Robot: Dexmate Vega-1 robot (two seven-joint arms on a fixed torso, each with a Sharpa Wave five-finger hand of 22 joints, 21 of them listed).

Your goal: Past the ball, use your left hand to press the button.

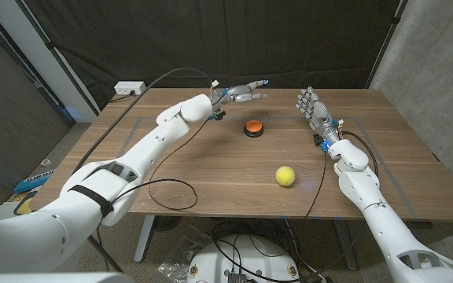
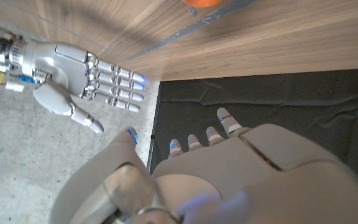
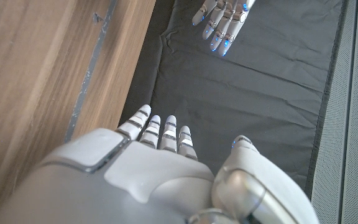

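My left hand hovers empty with fingers spread, over the wooden table, high above the round orange button on its black base, which sits past the yellow-green tennis ball, so I should descend squarely onto the cap.

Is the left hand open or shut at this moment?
Open. The left hand hovers high above the orange button with its fingers extended and holds nothing.

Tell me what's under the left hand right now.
The left hand hovers open over the table, the orange button beneath it. The orange button sits well below the hand, untouched. Whether the fingertips overhang the far edge cannot be told.
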